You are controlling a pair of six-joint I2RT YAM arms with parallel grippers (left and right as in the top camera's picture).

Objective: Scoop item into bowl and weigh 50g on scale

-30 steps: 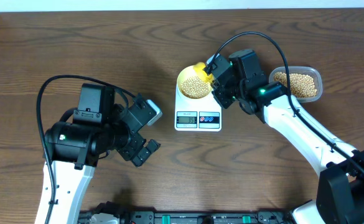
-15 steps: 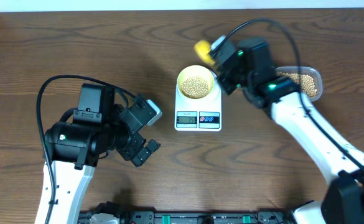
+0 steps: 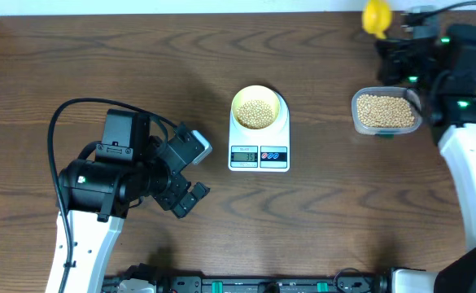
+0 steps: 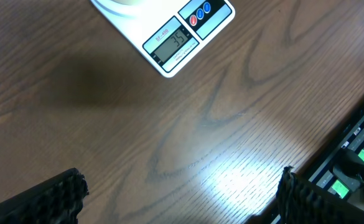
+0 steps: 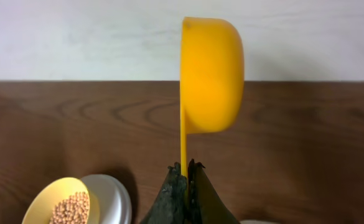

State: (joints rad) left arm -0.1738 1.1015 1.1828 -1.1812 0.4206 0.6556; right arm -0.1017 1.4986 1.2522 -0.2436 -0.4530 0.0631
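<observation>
The pale yellow bowl (image 3: 256, 107) holds beige beans (image 3: 255, 113) and sits on the white scale (image 3: 259, 150). The scale's display (image 4: 175, 42) reads about 35 in the left wrist view. The bowl also shows in the right wrist view (image 5: 43, 199). My right gripper (image 5: 186, 167) is shut on the handle of the bright yellow scoop (image 5: 211, 74), held high at the table's far right (image 3: 376, 16), past the clear container. My left gripper (image 3: 190, 198) is open and empty, to the left of the scale.
A clear plastic container (image 3: 386, 111) full of beans stands right of the scale, just below my right arm. The table's far edge meets a white wall (image 5: 107, 37). A dark rail (image 4: 356, 155) runs along the front edge.
My right gripper has carried the scoop away from the bowl, up and to the far right past the container. The left arm has not moved.
</observation>
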